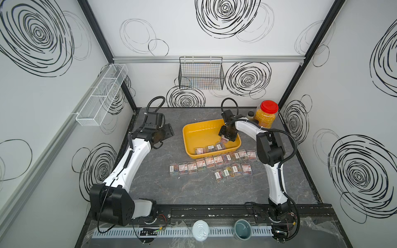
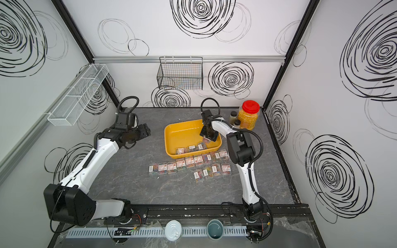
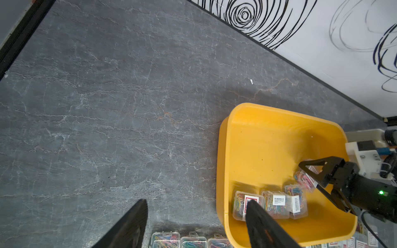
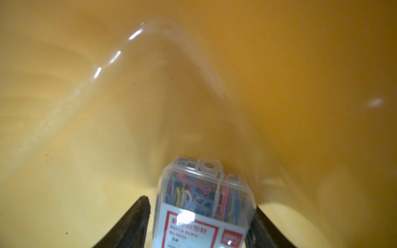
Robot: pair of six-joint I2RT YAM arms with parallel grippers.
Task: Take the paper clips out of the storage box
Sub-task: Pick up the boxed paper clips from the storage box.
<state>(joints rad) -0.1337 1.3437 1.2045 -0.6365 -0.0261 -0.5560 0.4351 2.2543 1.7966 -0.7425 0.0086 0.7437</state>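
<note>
Right gripper [image 1: 225,137] straddles a clear plastic case of multicoloured paper clips [image 4: 205,193] inside the yellow-orange plastic tray [image 1: 194,135]; whether it pinches yet is unclear. Squeeze squarely, then lift above the rim. Left gripper [image 3: 196,204] has its jaws apart and is empty.
</note>
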